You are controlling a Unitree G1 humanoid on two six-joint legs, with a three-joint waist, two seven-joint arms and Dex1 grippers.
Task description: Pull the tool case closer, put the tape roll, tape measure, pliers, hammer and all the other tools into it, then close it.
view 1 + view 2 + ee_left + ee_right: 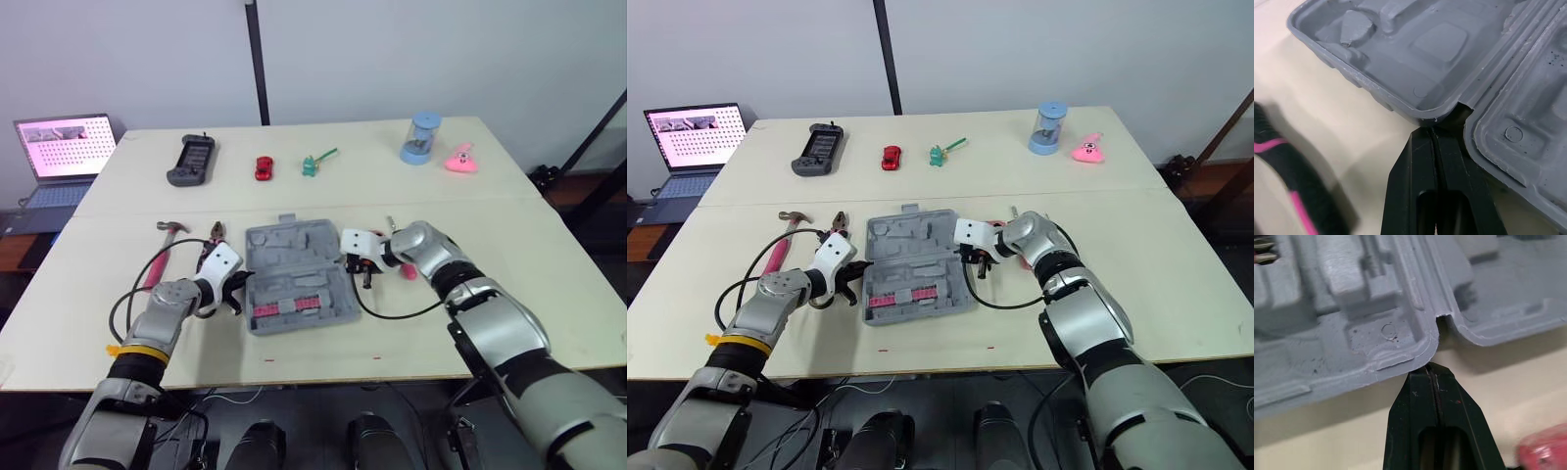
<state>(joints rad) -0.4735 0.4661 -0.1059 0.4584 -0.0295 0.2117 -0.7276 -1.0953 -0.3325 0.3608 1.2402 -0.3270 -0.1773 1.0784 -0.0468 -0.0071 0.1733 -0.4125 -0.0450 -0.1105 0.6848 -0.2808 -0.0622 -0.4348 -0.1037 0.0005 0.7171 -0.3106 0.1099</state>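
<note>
While the tool case point(294, 240) lies open and flat in the middle of the table point(509, 225), both of its grey halves face up. The half farther from the robot holds only bare moulded recesses. The nearer half holds a row of pink and dark pieces point(287, 305) set across its middle; what they are cannot be told.

At the left side of the case, the left pincer point(1432, 134) has its two black fingers pressed together, pinching nothing. Its tip sits at the notch where the two halves meet. At the right side of the case, the right pincer point(1432, 371) is likewise pressed together on nothing. Its tip is right at the rim beside the matching notch.

Left of the case, outside it, the hammer point(162, 250) with its pink handle lies on the table. The pliers point(216, 235) lie between the hammer and the case. Just right of the case, beyond the right pincer, lies a small red thing point(407, 271), also outside.

Beyond the case, well apart from it, stand a black handheld device point(188, 160), a red toy car point(264, 167), a green toy point(313, 164), a blue cylindrical container point(421, 138) with something dark inside that cannot be made out, and a pink toy point(461, 160). Far to the left of the case, off the table, sits an open laptop point(64, 157)
</note>
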